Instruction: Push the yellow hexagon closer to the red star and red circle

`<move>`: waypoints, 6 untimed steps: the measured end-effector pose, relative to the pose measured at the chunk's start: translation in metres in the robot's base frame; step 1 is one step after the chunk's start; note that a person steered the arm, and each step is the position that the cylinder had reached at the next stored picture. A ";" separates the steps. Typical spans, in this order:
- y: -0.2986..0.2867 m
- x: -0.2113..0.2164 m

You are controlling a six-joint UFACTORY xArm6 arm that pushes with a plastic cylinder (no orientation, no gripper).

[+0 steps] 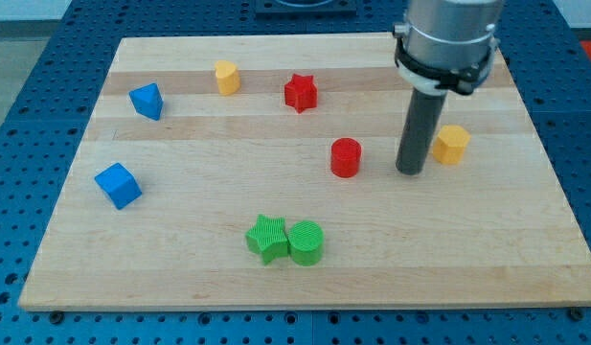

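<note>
Blocks lie scattered across the wooden board [305, 278] as my tip [410, 172] rests between the red circle [345, 157] and a yellow hexagon [452, 144], near the hexagon's left side, though contact cannot be confirmed from this angle. No pincer exists on this rod, so nothing is clasped. The red star [300, 92] sits toward the view's top; a second yellow block [227, 77], possibly also hexagonal, lies to its left. Standing on the hexagon's left side, the tip appears poorly placed to push it leftward.
</note>
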State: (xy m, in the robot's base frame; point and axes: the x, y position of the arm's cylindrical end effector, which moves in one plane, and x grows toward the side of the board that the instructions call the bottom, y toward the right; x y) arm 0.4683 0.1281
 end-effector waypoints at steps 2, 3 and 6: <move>0.087 0.010; 0.088 -0.024; -0.071 -0.048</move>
